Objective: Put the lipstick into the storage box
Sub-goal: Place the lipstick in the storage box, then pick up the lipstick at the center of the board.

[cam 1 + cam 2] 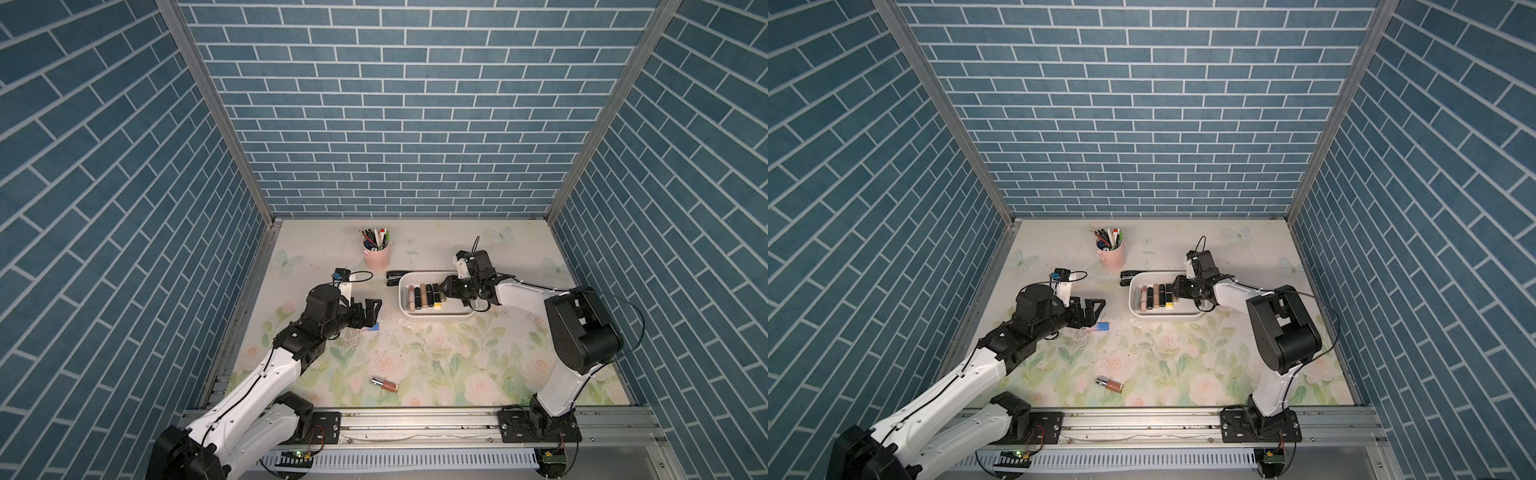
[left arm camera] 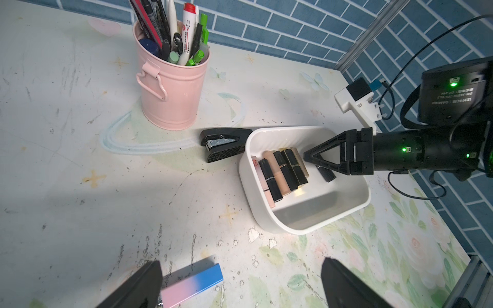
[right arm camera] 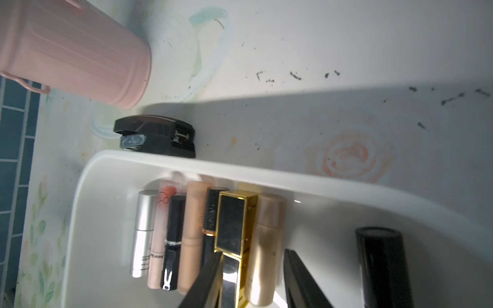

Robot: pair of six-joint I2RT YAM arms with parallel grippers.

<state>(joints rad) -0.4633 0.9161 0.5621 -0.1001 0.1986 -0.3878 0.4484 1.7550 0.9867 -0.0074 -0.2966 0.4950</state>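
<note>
I read the step in hand as the release: my right claw (image 1: 443,296) is down inside the storage box (image 1: 432,316), jaws parted, astride the beige lipstick (image 3: 266,240) at the end of the row. One finger overlaps the gold-and-black lipstick (image 3: 234,221) next to it, and I see no squeeze on either. To finish cleanly I would open a little wider and lift straight up and out of the box. Any sideways drag could roll the neighbours or tip the tube out of line. A black lipstick (image 3: 381,266) lies apart from the row, further into the box's free half and just beside the other finger, so I would not swing that way. My left claw (image 2: 241,266) is spread wide and holds nothing. It hangs well outside the box on the stapler's side, and a pink-and-blue lipstick (image 2: 194,281) lies flat on the table beneath it, nearer one finger than the middle. A brown lipstick (image 1: 385,384) lies well apart from the box, toward the arm bases.
</note>
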